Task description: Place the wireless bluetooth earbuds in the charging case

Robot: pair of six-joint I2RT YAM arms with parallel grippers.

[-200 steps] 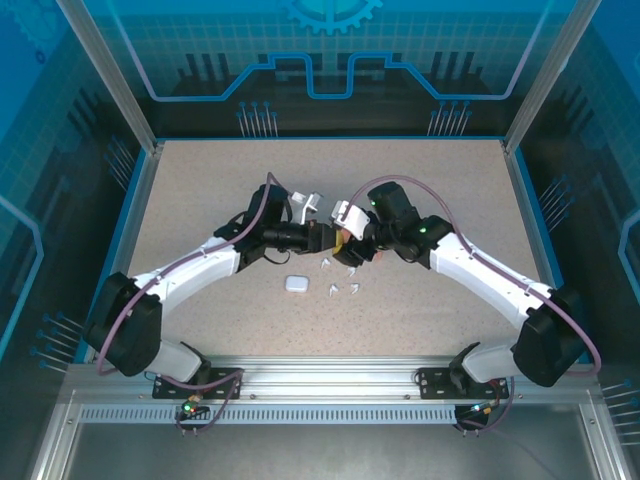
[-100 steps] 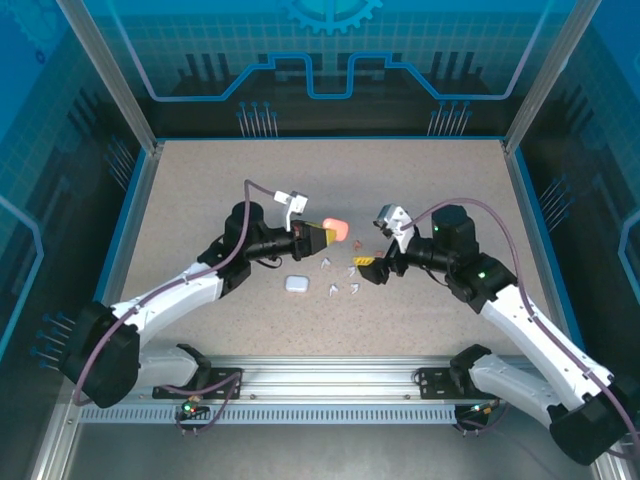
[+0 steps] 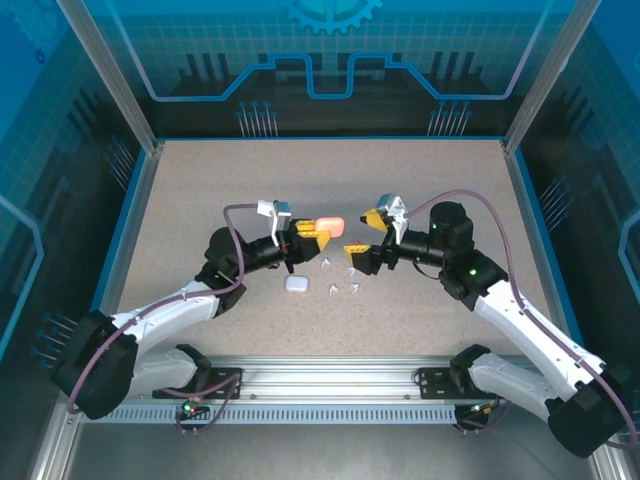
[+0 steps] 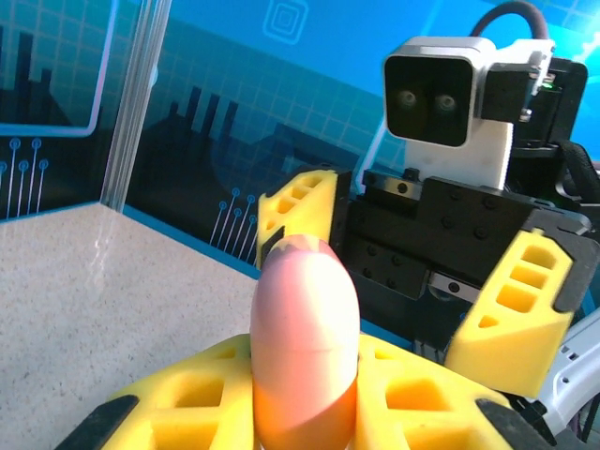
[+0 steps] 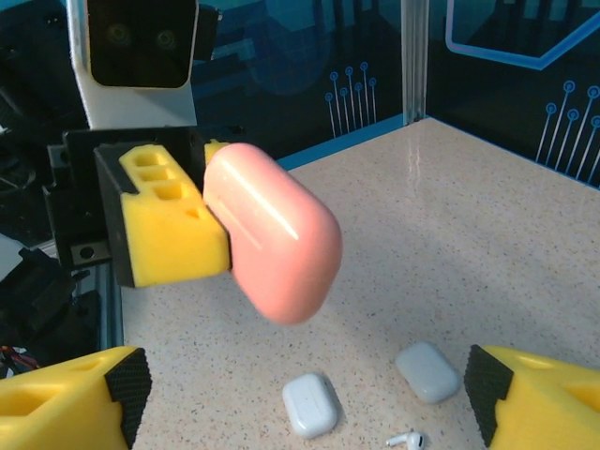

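Observation:
A salmon-pink charging case hangs above the table, and my left gripper is shut on its lower end. In the left wrist view the case stands upright between my yellow fingers. My right gripper faces it from the right with its jaws wide open and nothing between them; it fills the background as the right gripper. From the right wrist the pink case floats ahead of my right gripper. Several white earbuds lie on the table below; one earbud shows near the frame's bottom.
A closed white case lies on the speckled table left of the earbuds. From the right wrist I see that white case and a paler case beside it. Blue walls and metal posts ring the table.
The two arms were bunched together at the centre, then drew apart. The left gripper has pulled back left with the pink case, and the right gripper has moved slightly right, away from it.

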